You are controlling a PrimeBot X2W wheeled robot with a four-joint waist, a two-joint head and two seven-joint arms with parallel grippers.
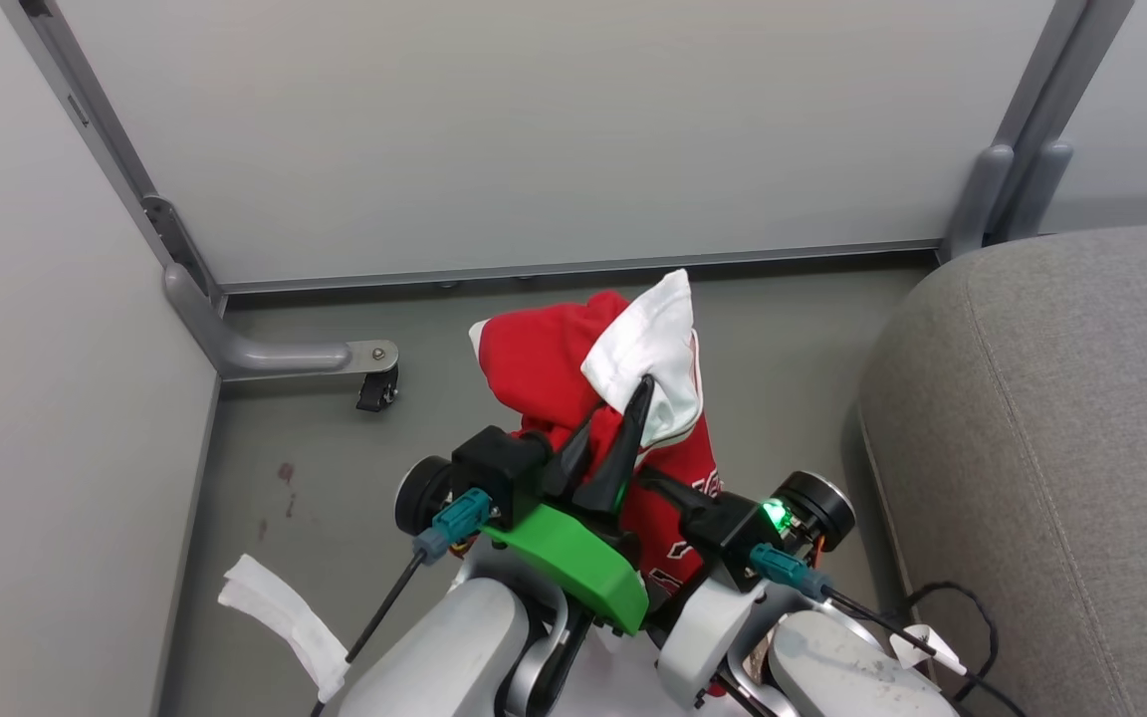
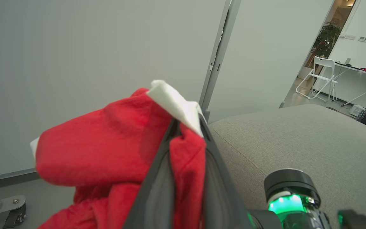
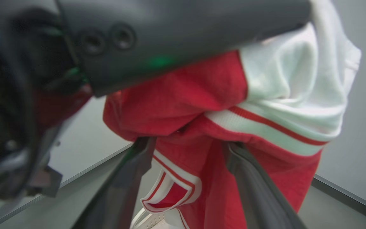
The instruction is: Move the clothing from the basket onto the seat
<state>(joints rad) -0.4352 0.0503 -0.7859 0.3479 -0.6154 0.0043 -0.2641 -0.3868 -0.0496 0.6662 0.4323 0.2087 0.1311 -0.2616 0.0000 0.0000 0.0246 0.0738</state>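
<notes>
Soft even light, faint shadows. Head view sharp; wrist views' near foreground blurred.

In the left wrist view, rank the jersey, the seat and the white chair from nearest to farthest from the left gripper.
1. The jersey, clamped in the left gripper.
2. The seat, just to its right.
3. The white chair, far off at upper right.

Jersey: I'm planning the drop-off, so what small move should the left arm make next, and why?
Probably carry the left gripper rightward toward the seat. It is shut on the jersey, which hangs from it, and the seat lies to the robot's right.
</notes>
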